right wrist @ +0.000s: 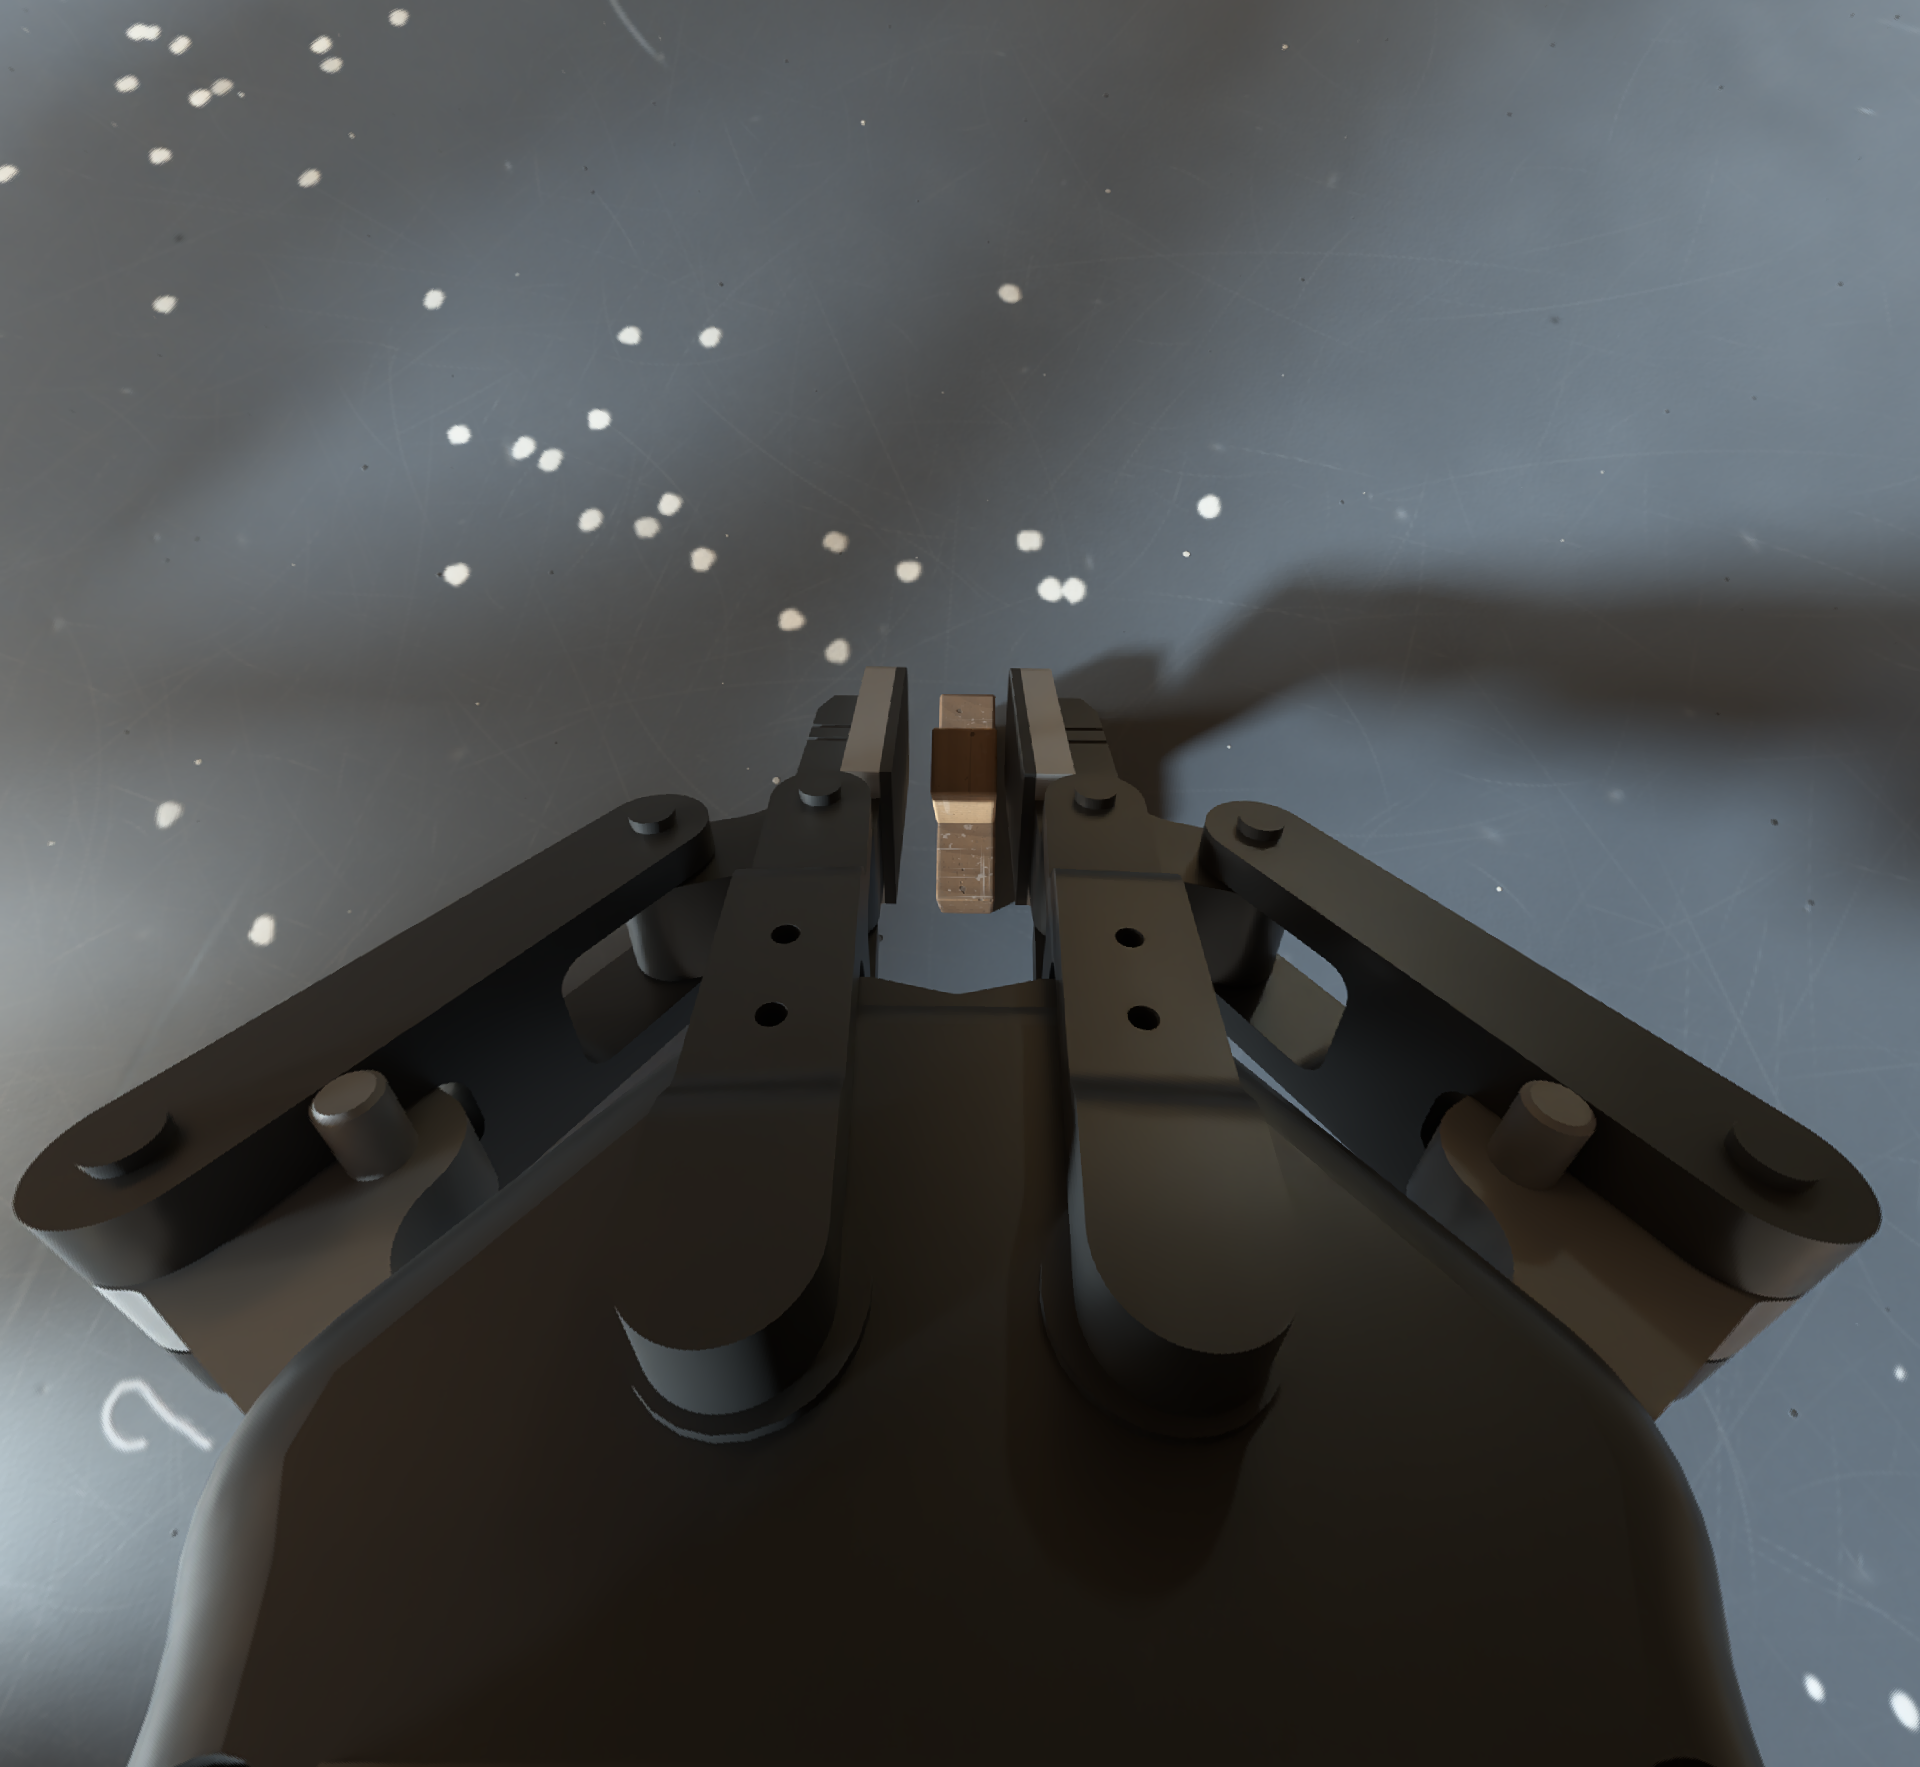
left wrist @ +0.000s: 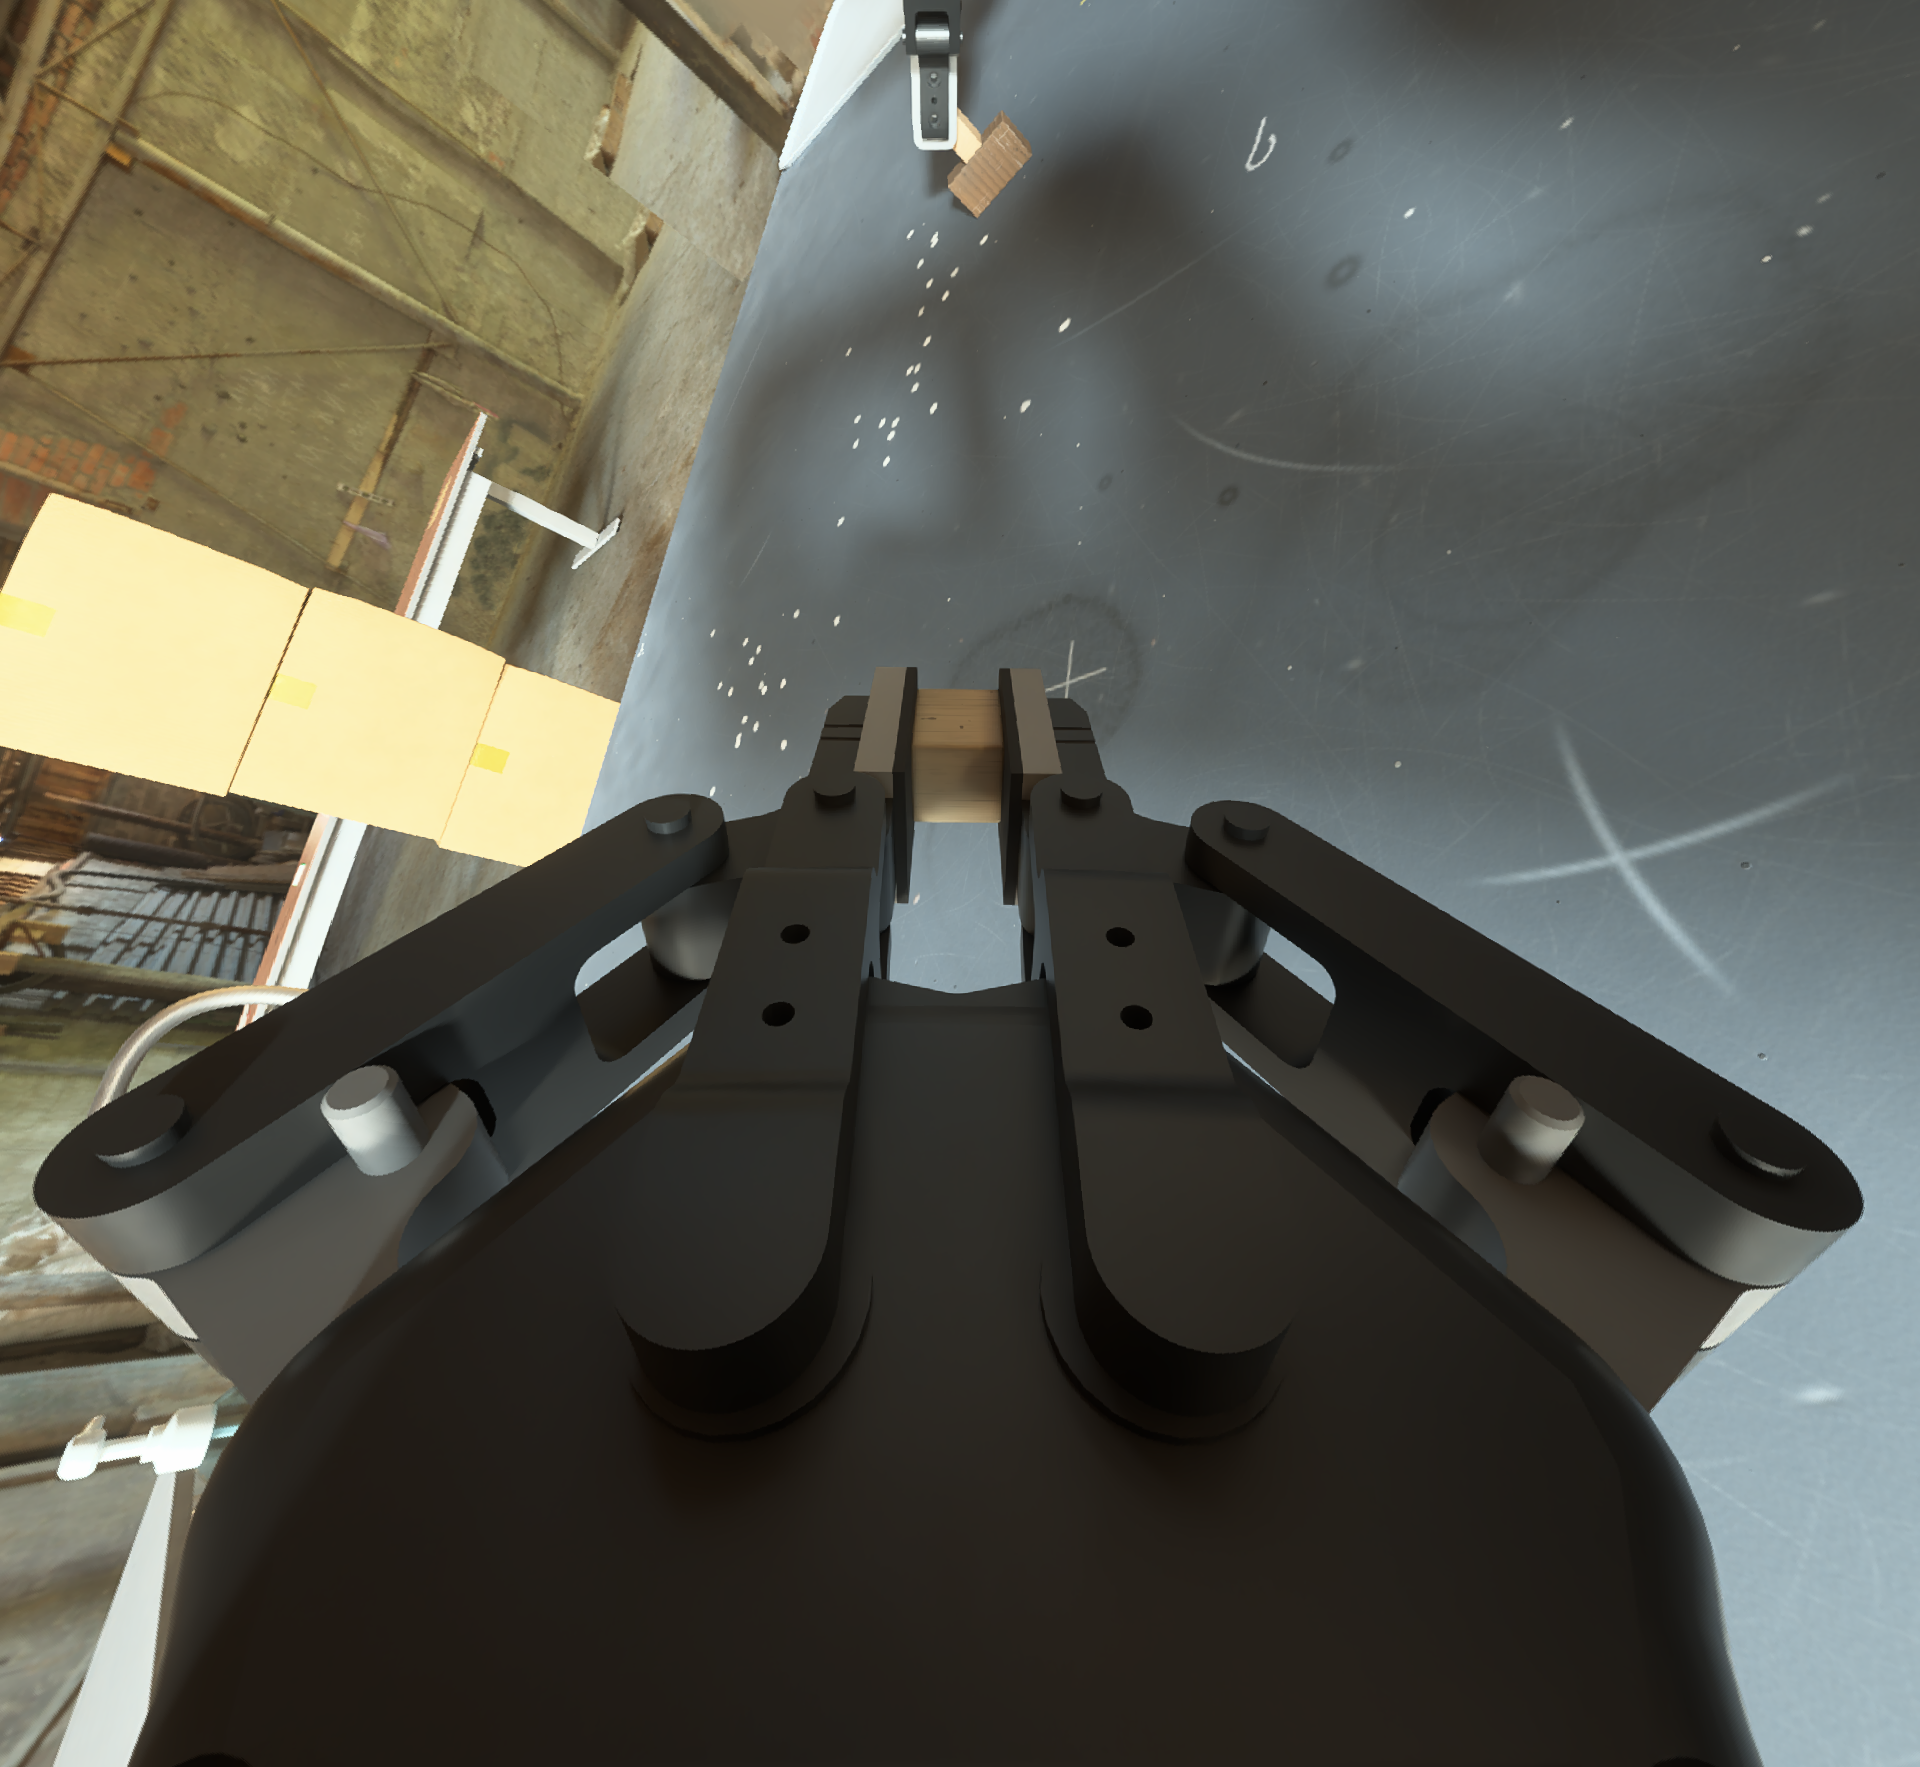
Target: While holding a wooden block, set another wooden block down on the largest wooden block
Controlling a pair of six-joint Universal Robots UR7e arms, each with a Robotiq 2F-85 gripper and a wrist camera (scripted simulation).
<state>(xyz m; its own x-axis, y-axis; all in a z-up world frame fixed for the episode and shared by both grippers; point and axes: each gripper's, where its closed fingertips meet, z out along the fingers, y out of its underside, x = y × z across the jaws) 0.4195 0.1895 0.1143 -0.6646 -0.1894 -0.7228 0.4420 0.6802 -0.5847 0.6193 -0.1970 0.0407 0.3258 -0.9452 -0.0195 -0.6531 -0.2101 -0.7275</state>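
Wooden blocks are in play at both arms. In the left wrist view, the left tool (left wrist: 957,730) is clamped on a pale wooden block (left wrist: 956,756), its two pads pressed flat against the block's opposite sides, above the dark grey desk (left wrist: 1455,470) with its scratches and white specks. Farther off in the same view, the right tool (left wrist: 932,128) stands at the desk's far part, by its edge, with a brown ribbed block (left wrist: 992,164) just beside its fingertip.

In the right wrist view, the right tool (right wrist: 957,730) has its fingers slightly apart around a single wooden block, its shaded top face dark brown and its lit side face lighter. The right pad touches it, while a narrow gap shows at the left pad. Whether the block rests on the desk I cannot tell.
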